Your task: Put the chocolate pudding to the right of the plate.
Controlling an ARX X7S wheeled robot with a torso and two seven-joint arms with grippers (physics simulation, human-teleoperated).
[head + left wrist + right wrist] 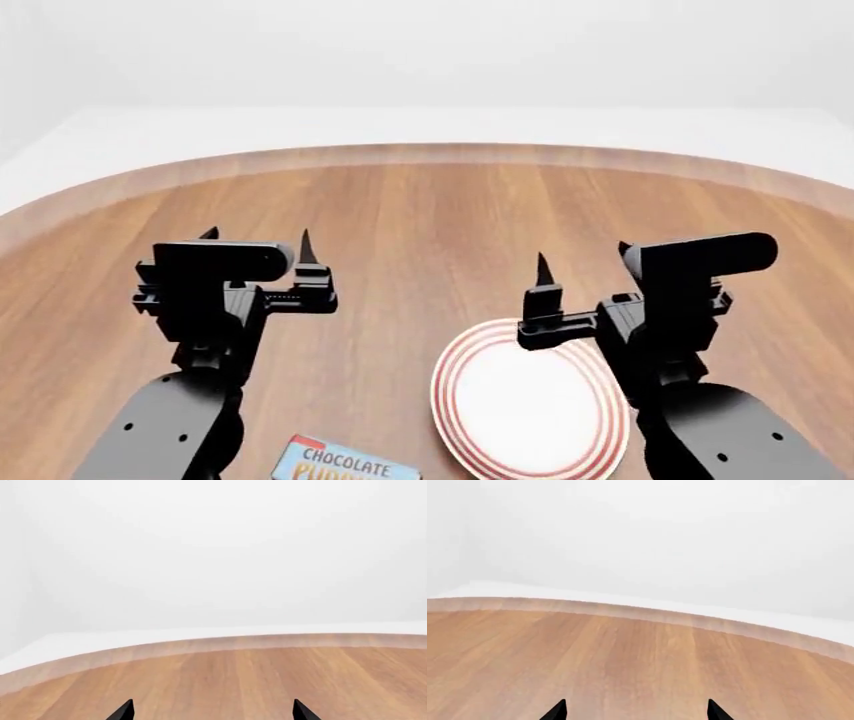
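Left wrist view: we see only bare wooden table (267,680) ahead; our left gripper (212,711) has its fingertips spread apart, holding nothing.
Head view: the pudding box (344,462) lies left of the plate (531,400), near our left arm; we judge nothing done yet.
Right wrist view: our right gripper (636,711) is spread too, empty.
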